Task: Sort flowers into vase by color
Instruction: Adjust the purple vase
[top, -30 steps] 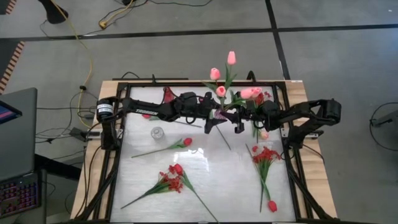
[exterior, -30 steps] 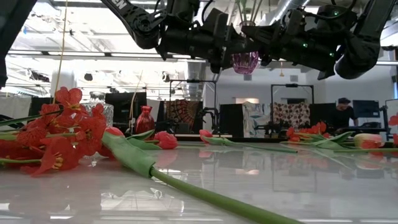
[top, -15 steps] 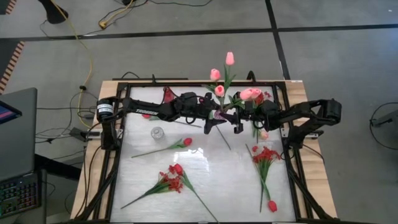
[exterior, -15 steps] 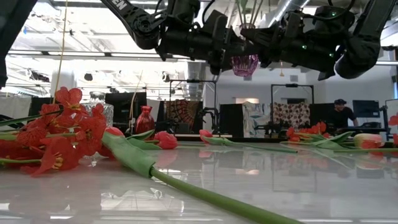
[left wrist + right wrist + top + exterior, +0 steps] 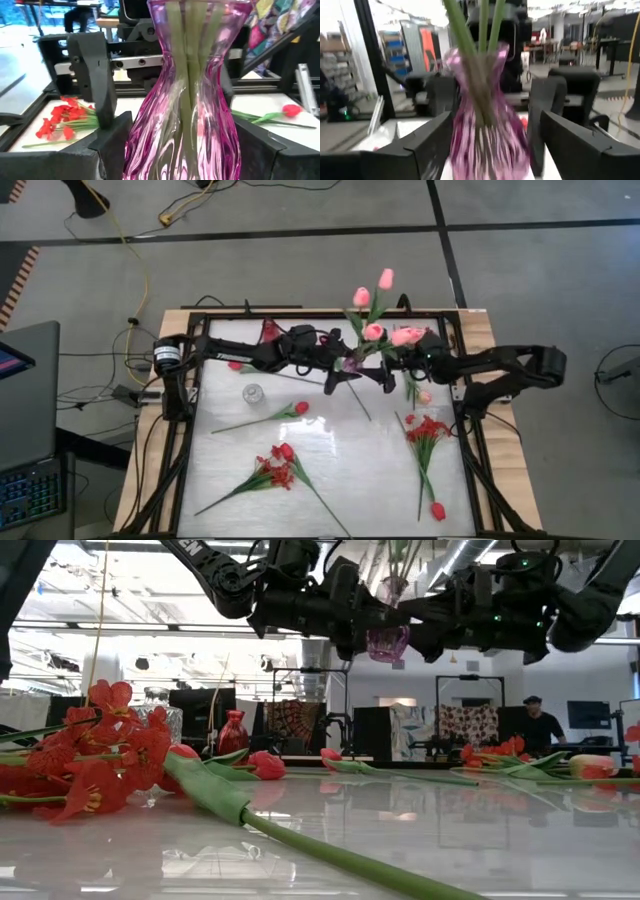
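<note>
A pink glass vase (image 5: 187, 100) hangs above the table's far middle, and my left gripper (image 5: 185, 145) is shut on it. Several pink tulips (image 5: 373, 332) stand in it on green stems (image 5: 482, 75). My right gripper (image 5: 495, 125) faces it from the table's right. It is open, with one finger on either side of the vase (image 5: 487, 135) and apart from it. In the low view the vase (image 5: 388, 635) shows between both grippers. Red tulips (image 5: 290, 412) and red sprays (image 5: 275, 470) lie flat on the table. My left gripper pinches the vase's lower body (image 5: 142, 150), below its narrow waist, between its two fingers (image 5: 112, 145). The fingers reach in about level from the table's left. The vase stands roughly upright and lifted clear of the table.
A small clear glass vase (image 5: 253, 393) and a red vase (image 5: 270, 332) stand at the far left. Another red spray (image 5: 428, 428), a red tulip (image 5: 437, 510) and a pink tulip (image 5: 425, 395) lie on the right side. A black frame (image 5: 190, 470) edges the table.
My right gripper has opened and drawn back a little toward the table's right edge. The pink tulips' heads have swung toward the right, and the vase has tipped slightly in my left gripper's hold.
</note>
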